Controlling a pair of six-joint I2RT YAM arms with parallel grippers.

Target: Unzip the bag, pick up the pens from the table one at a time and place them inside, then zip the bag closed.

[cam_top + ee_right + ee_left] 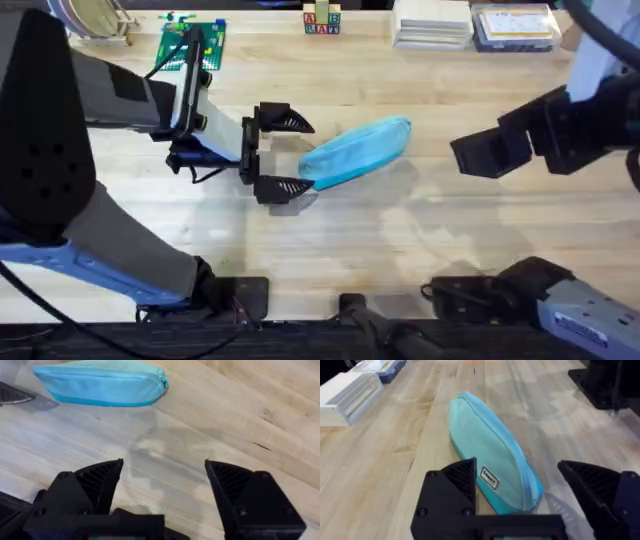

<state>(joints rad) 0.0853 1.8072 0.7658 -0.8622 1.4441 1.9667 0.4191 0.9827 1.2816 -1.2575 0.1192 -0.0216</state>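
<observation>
Bag (357, 152) lies flat near bench (400, 250) centre, long axis diagonal in the overhead view, one end up-right, other end down-left. Light blue fabric, darker teal seam along the lower edge. Zipper line runs along the top ridge and looks closed in the left wrist view (492, 457); small white label on the side near the left arm's end. In the right wrist view the bag (102, 382) sits well ahead of the fingers, with what looks like the zip pull at its end toward the right arm.

Left gripper (277, 153) at the bag's lower-left end, fingers spread wide, one fingertip either side of that end. Left wrist view: bag end sits between the two black fingers (462, 477), near them; contact cannot be told. Nothing gripped.

Right gripper (165, 477) open wide, hovering over bare bench, well apart from the bag, holding nothing. In the overhead view the right arm (545, 135) comes in from the right edge, dark and raised, to the right of the bag.

Far edge of bench: green board (192, 45) up-left, small lettered blocks (321, 20) centre, white flat boxes (432, 22) and a clear case (515, 27) up-right. Round rack (90, 18) at the far left corner.
</observation>
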